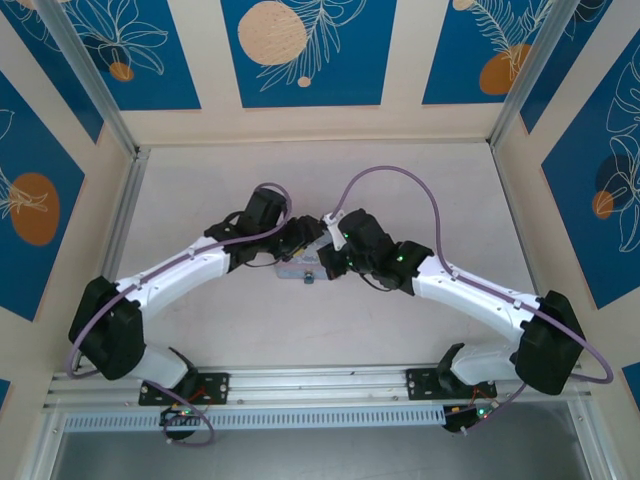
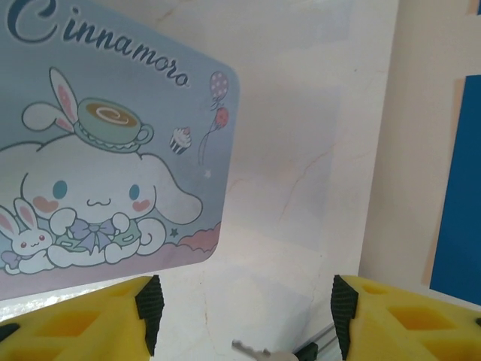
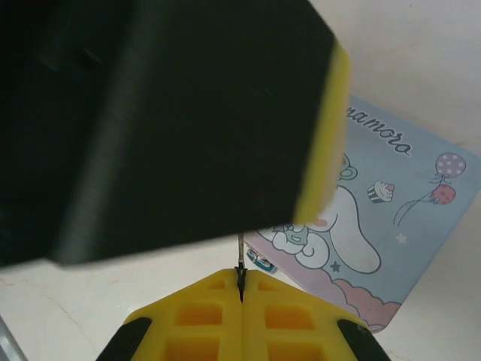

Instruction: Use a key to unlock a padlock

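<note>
My right gripper (image 3: 240, 277) is shut on the thin silvery key (image 3: 240, 254), whose shaft sticks up out of the closed yellow fingertips. Just right of the key tip, the tiny blue-teal padlock (image 3: 260, 261) lies against the edge of the pale blue cartoon tin box (image 3: 391, 226). My left gripper (image 2: 244, 308) is open over bare table beside the box (image 2: 105, 158), and the key (image 2: 254, 349) pokes in low between its fingers. From above, both grippers (image 1: 300, 240) (image 1: 332, 262) meet over the box (image 1: 292, 268), with the padlock (image 1: 309, 277) at its near edge.
The dark back of the left gripper's finger (image 3: 165, 120) looms across the upper right wrist view, close above the key. An aluminium rail (image 1: 300, 385) runs along the near table edge. Patterned walls (image 1: 300, 50) enclose the white tabletop (image 1: 420, 180).
</note>
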Controlling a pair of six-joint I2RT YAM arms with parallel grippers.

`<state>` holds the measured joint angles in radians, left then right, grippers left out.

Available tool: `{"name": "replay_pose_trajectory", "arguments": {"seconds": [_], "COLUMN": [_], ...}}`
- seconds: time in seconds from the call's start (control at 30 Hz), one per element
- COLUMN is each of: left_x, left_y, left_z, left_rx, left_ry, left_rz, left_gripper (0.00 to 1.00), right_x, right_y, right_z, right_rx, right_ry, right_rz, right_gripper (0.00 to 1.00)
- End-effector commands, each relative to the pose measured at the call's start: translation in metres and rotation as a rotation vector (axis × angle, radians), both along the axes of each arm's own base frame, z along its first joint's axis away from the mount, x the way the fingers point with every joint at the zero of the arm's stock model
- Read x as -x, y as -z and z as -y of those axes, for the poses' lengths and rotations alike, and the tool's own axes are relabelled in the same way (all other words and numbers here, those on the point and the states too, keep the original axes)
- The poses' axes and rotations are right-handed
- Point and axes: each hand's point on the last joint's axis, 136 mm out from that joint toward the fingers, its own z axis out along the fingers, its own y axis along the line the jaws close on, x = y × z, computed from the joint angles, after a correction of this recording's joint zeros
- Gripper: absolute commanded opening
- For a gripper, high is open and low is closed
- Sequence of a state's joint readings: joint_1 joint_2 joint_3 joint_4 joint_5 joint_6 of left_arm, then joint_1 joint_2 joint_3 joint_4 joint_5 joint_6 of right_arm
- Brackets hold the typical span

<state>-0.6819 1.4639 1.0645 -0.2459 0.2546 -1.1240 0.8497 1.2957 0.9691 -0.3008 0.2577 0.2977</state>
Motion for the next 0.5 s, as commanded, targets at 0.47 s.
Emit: {"name": "replay_pose_trajectory", "arguments": {"seconds": [0.47], "left_x": [0.007], "left_y": [0.015], "left_z": [0.016], "left_rx": [-0.007], "left_ry": [0.023], "left_rz": [-0.034], "left_gripper": [0.31], "right_x": [-0.006], "right_y": [-0.008], "right_z": [-0.002], "right_rx": [0.061], "right_ry": [-0.005], "right_rz": [0.06], "right_gripper": [0.0]}}
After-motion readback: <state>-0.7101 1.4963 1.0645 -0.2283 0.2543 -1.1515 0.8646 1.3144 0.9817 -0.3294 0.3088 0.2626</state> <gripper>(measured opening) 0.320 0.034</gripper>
